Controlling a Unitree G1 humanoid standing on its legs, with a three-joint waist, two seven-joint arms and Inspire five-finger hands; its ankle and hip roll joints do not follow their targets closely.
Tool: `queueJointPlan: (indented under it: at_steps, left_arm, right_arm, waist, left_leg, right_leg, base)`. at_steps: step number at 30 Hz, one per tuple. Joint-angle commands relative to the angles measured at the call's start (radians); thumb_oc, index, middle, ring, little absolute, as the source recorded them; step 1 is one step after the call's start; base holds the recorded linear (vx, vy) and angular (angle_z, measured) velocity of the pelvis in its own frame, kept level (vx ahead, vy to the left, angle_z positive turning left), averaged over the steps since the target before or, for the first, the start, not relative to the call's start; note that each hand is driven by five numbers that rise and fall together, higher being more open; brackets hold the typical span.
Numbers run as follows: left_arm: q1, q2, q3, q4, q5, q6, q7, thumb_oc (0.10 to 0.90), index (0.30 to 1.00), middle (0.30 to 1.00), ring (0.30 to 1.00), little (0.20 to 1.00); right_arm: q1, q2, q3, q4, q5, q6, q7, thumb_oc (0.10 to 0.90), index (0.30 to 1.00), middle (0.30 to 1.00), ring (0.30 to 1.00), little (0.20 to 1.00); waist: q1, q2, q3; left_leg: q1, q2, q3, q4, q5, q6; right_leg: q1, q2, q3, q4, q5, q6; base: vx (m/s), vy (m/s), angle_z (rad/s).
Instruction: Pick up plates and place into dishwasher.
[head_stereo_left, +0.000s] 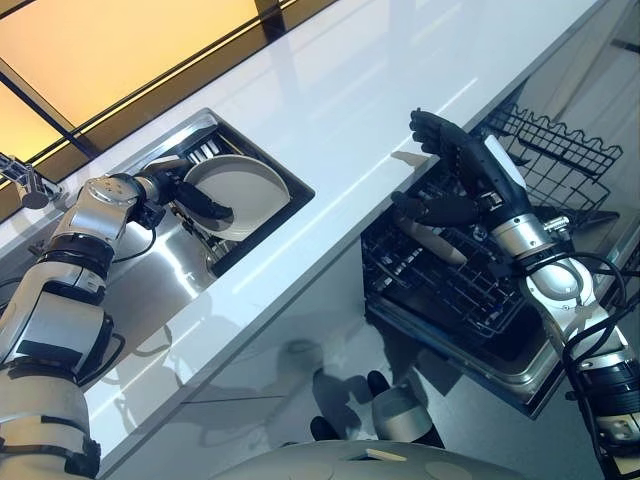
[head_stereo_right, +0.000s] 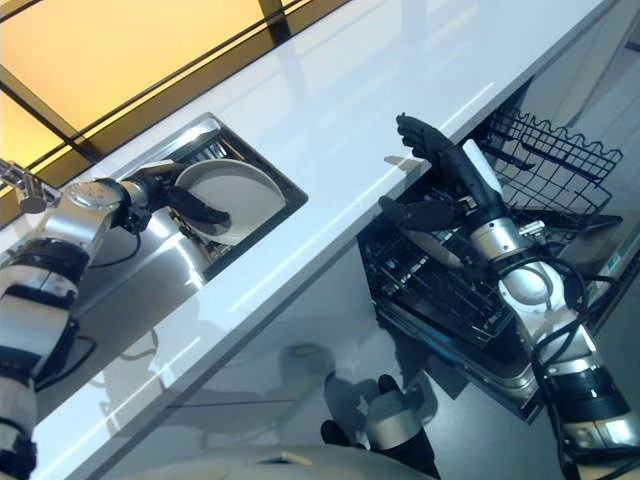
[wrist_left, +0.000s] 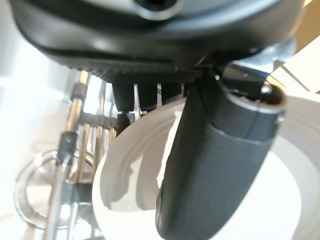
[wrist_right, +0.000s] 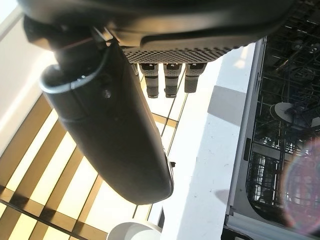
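Note:
A white plate (head_stereo_left: 245, 185) stands on edge in a wire dish rack inside the sink (head_stereo_left: 175, 265). My left hand (head_stereo_left: 200, 200) grips its near rim: the thumb (wrist_left: 215, 165) lies across the plate's face (wrist_left: 285, 200) and the fingers reach behind it. My right hand (head_stereo_left: 470, 180) hovers open, fingers straight, over the counter's edge and above the pulled-out lower rack (head_stereo_left: 450, 290) of the dishwasher. Nothing is in the right hand (wrist_right: 110, 125).
The white counter (head_stereo_left: 330, 110) runs between the sink and the dishwasher. A second black wire basket (head_stereo_left: 560, 150) sits behind the right hand. A faucet (head_stereo_left: 25, 185) stands at the far left. The dish rack's steel wires (wrist_left: 75, 130) crowd the plate.

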Motion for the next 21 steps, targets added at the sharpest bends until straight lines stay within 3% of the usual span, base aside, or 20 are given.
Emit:
queueJointPlan:
  at_steps: [1,8,21]
  left_arm:
    - [-0.057,0.032,0.002,0.050,-0.042,-0.033,0.009,0.100,0.300,0.300,0.300,0.200]
    - [-0.050,0.035,0.042,0.036,-0.201,-0.005,0.009,0.100,0.300,0.300,0.300,0.200]
    - [0.052,0.014,0.206,0.049,-0.476,0.123,0.079,0.100,0.300,0.300,0.300,0.200]
  right_arm:
    - [-0.120,-0.014,-0.084,-0.047,0.003,-0.114,-0.027,0.800,0.900,0.900,0.900,0.900]
    - [-0.128,-0.009,-0.072,-0.049,0.004,-0.120,-0.039,0.800,0.900,0.900,0.900,0.900]
    - [-0.159,-0.006,-0.048,-0.029,-0.005,-0.133,-0.047,0.800,0.900,0.900,0.900,0.900]
  waist:
    - [0.022,-0.024,-0.126]
    - [0.033,-0.026,-0.134]
    - [0.061,-0.031,-0.157]
  left_leg:
    - [-0.034,-0.022,0.005,0.044,-0.068,0.003]
    - [-0.031,-0.021,-0.002,0.038,-0.065,0.001]
    - [-0.030,-0.020,-0.023,0.031,-0.058,-0.004]
  right_leg:
    - [-0.054,0.004,-0.047,0.055,-0.055,0.112]
    - [-0.049,0.004,-0.052,0.049,-0.055,0.111]
    - [-0.039,0.004,-0.062,0.040,-0.056,0.107]
  base:
    - [-0.03,0.011,0.01]
    - [-0.02,0.013,0.01]
    - [-0.02,0.015,0.02]
